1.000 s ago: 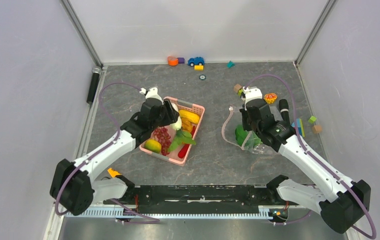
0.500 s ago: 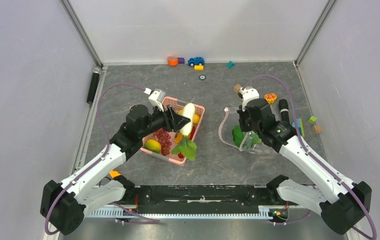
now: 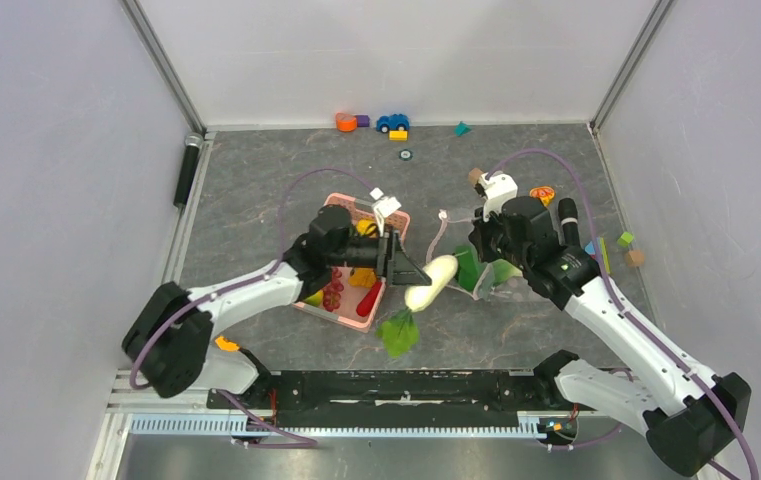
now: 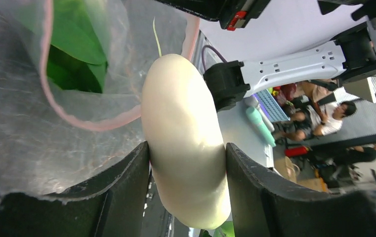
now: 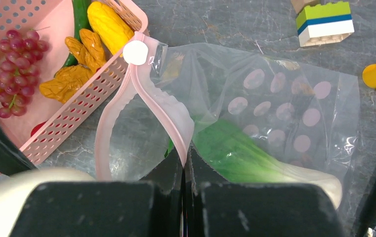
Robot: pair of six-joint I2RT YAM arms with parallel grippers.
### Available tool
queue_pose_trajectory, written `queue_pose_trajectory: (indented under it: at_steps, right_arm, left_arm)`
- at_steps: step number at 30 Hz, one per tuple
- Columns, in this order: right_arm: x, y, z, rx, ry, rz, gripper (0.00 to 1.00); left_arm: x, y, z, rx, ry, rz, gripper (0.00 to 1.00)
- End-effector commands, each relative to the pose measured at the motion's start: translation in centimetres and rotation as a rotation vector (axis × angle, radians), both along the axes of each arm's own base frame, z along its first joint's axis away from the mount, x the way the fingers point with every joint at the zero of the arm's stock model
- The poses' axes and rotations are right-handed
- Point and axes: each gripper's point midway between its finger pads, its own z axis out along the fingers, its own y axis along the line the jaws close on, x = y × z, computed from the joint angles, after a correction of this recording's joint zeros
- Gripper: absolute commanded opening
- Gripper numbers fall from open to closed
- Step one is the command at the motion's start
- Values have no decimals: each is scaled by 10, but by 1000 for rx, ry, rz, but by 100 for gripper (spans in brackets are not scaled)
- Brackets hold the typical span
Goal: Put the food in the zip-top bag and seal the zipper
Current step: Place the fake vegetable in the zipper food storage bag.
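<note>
Clamping the white body of a radish, the left end effector (image 3: 411,272) hovers just left of the zip-top bag (image 5: 274,98) on the desk (image 3: 256,200), whose zipper (image 5: 151,84) rim the right end effector (image 5: 185,163) holds, jaws together; the dangling leaves may snag that floppy mouth and collapse it

Open zip-top bag (image 5: 274,98) mouth — bok choy (image 5: 235,153) inside, basket (image 5: 87,94) alongside.

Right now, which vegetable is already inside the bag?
The bok choy lying inside the zip-top bag, behind its dotted plastic. The white radish, clamped in the left gripper, is outside the bag's mouth.
</note>
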Motion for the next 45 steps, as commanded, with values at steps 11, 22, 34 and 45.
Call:
queue_pose_trajectory:
  at_steps: [11,22,34,45]
  right_arm:
    - [-10,27,28,125,-119,170,0]
    - [-26,46,39,212,-140,293,0]
    - [-51,70,40,285,-94,478,0]
    - [-55,74,36,285,-76,519,0]
  left_arm:
    - [39,-50,-7,148,205,142,12]
    - [83,-55,-21,206,307,374,6]
    - [127,-45,-13,149,334,648,4]
    - [126,-75,-11,120,325,514,18]
